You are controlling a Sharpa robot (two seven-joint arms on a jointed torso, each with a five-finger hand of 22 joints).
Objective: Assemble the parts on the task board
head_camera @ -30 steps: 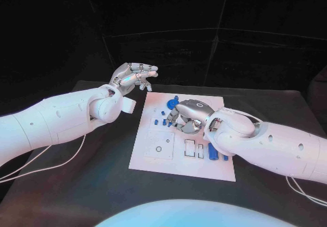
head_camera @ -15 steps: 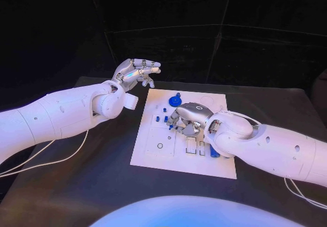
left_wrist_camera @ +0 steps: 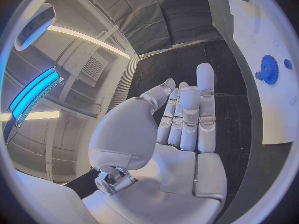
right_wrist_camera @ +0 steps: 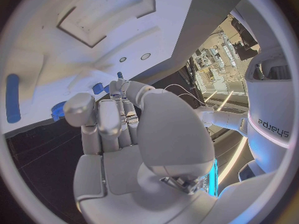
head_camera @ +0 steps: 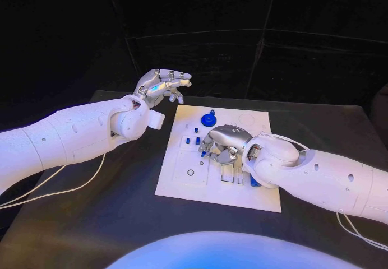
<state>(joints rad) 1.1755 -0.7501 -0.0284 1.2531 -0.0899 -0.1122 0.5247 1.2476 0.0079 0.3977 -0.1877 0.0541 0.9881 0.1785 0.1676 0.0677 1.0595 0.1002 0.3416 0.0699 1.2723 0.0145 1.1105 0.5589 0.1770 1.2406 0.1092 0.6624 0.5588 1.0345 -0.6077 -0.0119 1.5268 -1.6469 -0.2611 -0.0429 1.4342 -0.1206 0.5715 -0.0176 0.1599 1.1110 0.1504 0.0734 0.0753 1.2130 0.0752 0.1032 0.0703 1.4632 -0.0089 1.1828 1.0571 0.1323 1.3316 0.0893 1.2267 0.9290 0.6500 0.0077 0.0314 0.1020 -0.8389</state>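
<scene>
Board (head_camera: 182, 182), white, lay on a black table (head_camera: 97, 218) with one blue gear (head_camera: 209, 119) and several small blue parts. Left hand (head_camera: 164, 84) hovered beyond it, fingers loosely curled, holding nothing. Right hand (head_camera: 222, 144) curled over the board's middle; its grasp could not be told.

Bare board (head_camera: 190, 188) near edge (unobstructed)

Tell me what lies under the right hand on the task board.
The right hand hovers low over the middle of the task board. Small blue parts show beside its fingers; whatever sits directly beneath the palm is covered.

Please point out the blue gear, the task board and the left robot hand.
blue gear (head_camera: 209, 119), head view, its round face.
task board (head_camera: 179, 179), head view, bare near-left part.
left robot hand (head_camera: 164, 83), head view, its middle.
</scene>
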